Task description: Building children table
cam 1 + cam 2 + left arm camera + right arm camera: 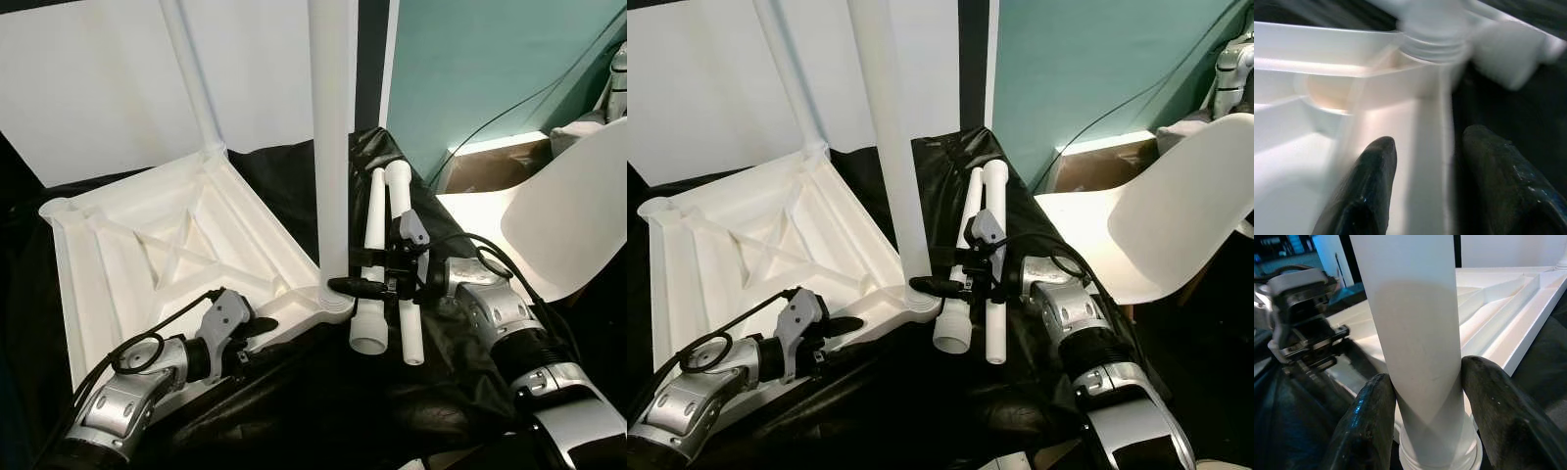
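A white children's tabletop (147,245) lies upside down on black sheeting, ribs facing up. One white leg (196,78) stands in its far corner. A second white leg (331,137) stands upright in the near right corner socket (333,299). My right gripper (353,285) is shut on this leg just above the socket; in the right wrist view both fingers (1371,421) press its sides. My left gripper (257,328) straddles the tabletop's near rim (1425,161), one finger on each side, fingers apart. Two loose white legs (387,255) lie on the sheeting beside the right gripper.
A white chair (558,215) stands at the right, close to my right arm. A teal wall (490,69) and cables are behind it. White panels (88,78) rise behind the tabletop. Black sheeting (323,411) covers the near ground.
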Controlling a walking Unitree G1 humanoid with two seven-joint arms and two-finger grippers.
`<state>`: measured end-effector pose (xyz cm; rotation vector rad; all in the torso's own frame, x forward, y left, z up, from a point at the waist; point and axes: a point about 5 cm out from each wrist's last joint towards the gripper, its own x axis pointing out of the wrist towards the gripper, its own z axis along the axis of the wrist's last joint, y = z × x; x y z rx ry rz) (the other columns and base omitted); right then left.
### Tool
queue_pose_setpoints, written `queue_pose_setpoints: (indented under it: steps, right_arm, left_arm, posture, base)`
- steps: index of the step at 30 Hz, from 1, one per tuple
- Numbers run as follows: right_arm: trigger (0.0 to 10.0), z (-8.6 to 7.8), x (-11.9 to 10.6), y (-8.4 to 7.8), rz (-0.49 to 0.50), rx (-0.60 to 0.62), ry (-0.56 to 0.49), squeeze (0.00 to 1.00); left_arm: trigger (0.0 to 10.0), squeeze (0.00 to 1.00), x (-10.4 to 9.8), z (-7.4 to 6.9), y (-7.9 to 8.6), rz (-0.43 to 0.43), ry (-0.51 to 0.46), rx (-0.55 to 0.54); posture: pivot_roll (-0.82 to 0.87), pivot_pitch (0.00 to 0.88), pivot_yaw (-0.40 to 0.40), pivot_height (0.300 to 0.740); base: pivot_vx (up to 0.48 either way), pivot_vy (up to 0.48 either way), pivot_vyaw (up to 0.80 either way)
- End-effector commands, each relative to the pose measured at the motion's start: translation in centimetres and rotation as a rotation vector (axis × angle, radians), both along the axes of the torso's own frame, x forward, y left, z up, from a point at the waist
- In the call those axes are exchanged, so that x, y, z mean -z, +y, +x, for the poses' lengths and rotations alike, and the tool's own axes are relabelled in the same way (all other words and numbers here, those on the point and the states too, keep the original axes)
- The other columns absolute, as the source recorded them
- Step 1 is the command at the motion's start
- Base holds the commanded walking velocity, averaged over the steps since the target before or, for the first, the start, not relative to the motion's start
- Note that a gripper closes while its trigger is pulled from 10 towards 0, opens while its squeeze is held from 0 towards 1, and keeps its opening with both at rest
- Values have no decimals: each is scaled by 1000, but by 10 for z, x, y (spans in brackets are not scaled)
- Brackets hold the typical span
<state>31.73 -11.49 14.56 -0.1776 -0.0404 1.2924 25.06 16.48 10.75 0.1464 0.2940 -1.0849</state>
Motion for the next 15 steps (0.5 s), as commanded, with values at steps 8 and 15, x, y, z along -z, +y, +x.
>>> queue_pose_setpoints:
  steps: [8, 15]
  right_arm:
    - [0, -21, 11, 15, 52, -16, 67, 0]
    - [0, -30, 8, 11, 115, 33, 79, 0]
  left_arm:
    - [10000, 0, -11, 8, -3, -56, -27, -71]
    - [10000, 0, -12, 11, 0, -70, -35, -107]
  posture:
    - [26, 0, 34, 740]
    - [7, 0, 37, 740]
  base:
    - [0, 0, 0]
    - [0, 0, 0]
